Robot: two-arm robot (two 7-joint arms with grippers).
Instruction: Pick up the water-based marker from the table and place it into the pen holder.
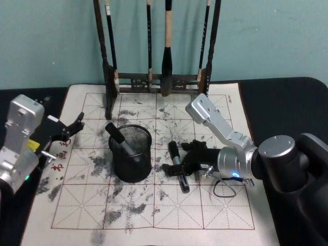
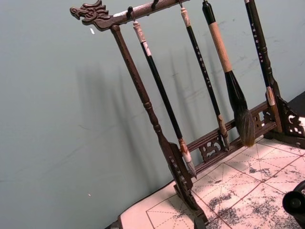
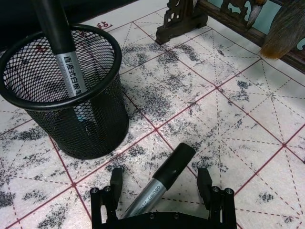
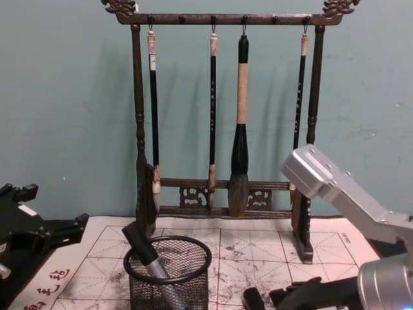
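A water-based marker (image 1: 177, 165) with a black cap and grey barrel lies on the ink-stained grid mat, just right of the pen holder. My right gripper (image 1: 177, 159) is low over it, open. In the right wrist view the marker (image 3: 164, 179) lies between the two black fingers (image 3: 116, 180), with a gap on each side. The pen holder (image 1: 130, 165) is a round black wire-mesh cup (image 3: 90, 129) standing upright. Another marker (image 3: 64, 52) leans inside it, cap up. My left gripper (image 1: 69, 128) hovers open at the mat's left edge, well clear.
A tall dark wooden rack (image 4: 219, 19) hung with calligraphy brushes stands along the mat's far edge, behind the holder. The white practice mat (image 1: 225, 215) covers the dark table. A teal wall rises behind the rack.
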